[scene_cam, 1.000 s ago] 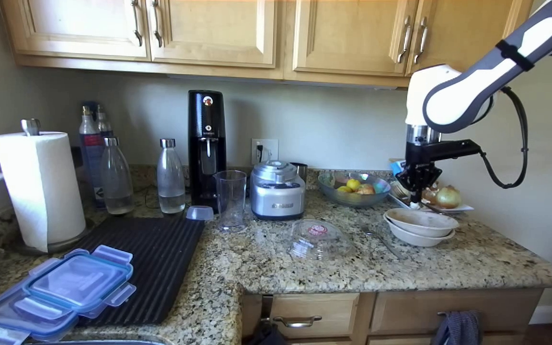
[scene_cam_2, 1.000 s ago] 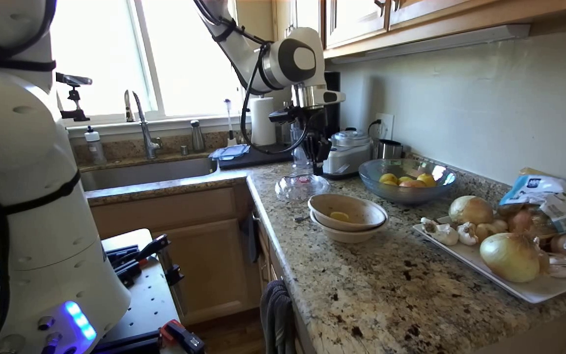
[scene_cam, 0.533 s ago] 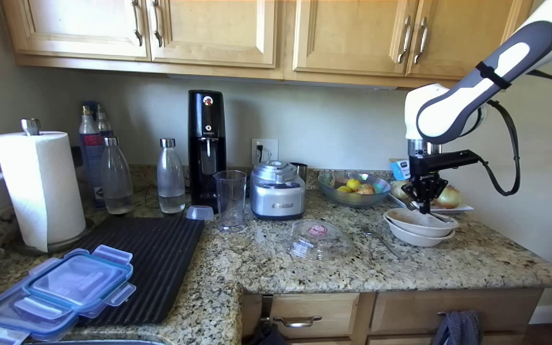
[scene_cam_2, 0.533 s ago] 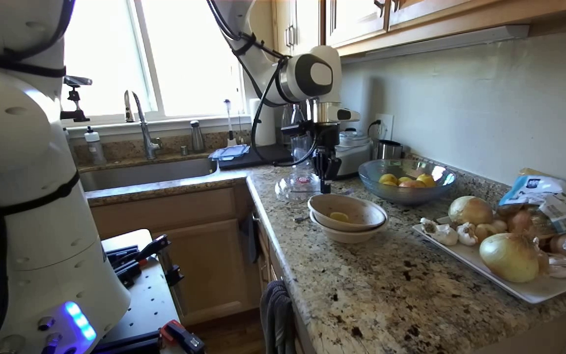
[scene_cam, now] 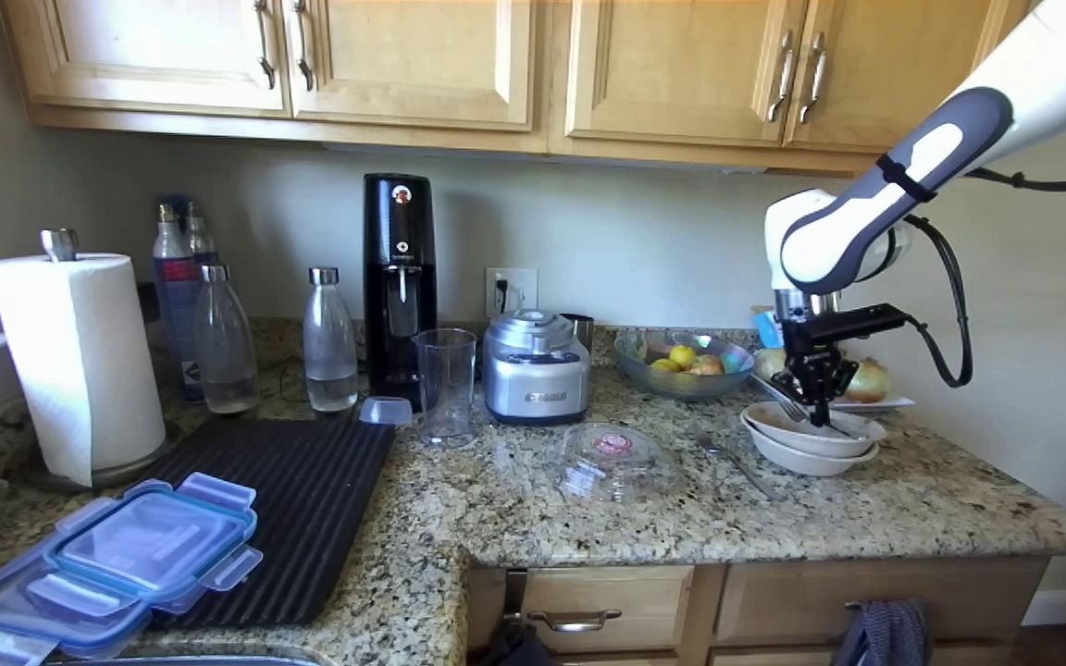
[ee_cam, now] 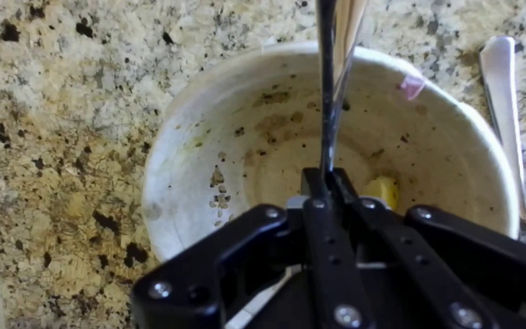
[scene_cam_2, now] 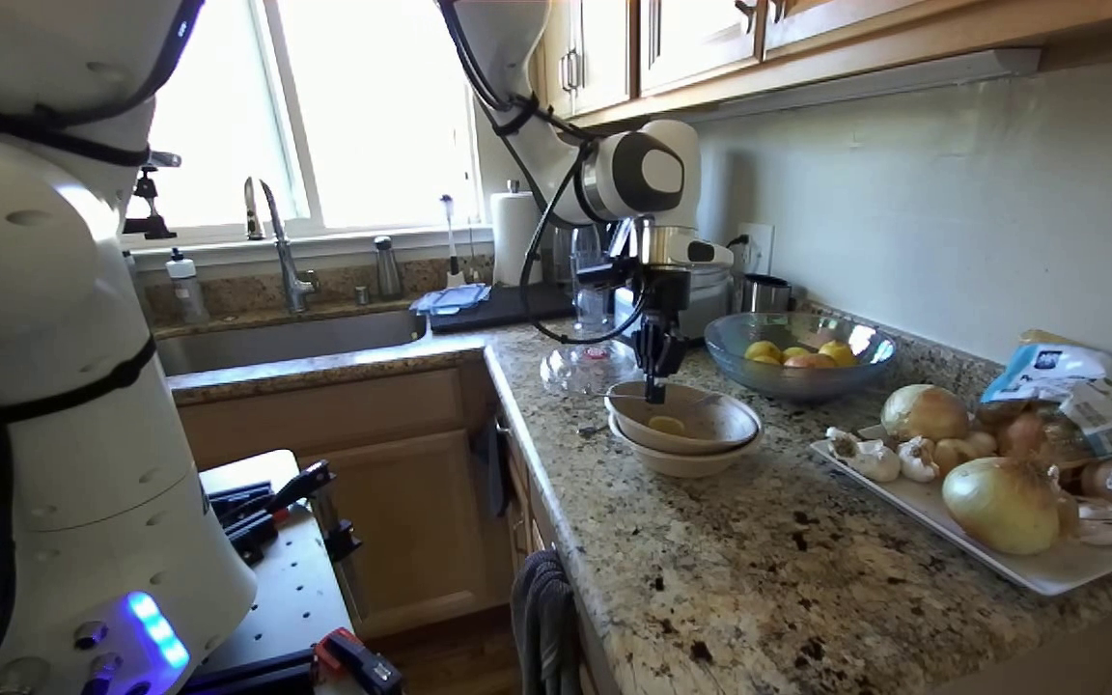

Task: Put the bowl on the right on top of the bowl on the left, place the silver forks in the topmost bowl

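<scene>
The fork (ee_cam: 329, 109) is over the top bowl (scene_cam_2: 725, 425), pinched in the tool (ee_cam: 326, 176); contact with the rim is unclear. The top bowl sits in the lower bowl (scene_cam_2: 686, 467), so stacking looks done, and letting this fork go remains. Beside the 2 bowls, on the tabletop (scene_cam_2: 759, 560), lies a utensil (ee_cam: 504, 87), perhaps another fork to load. Its head (scene_cam: 707, 445) is hidden in the wrist view, indistinct in an exterior view. The wrist view crops what is held: 1 fork or 2, unclear.

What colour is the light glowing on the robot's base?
The light is blue, showing best in an exterior view.
</scene>
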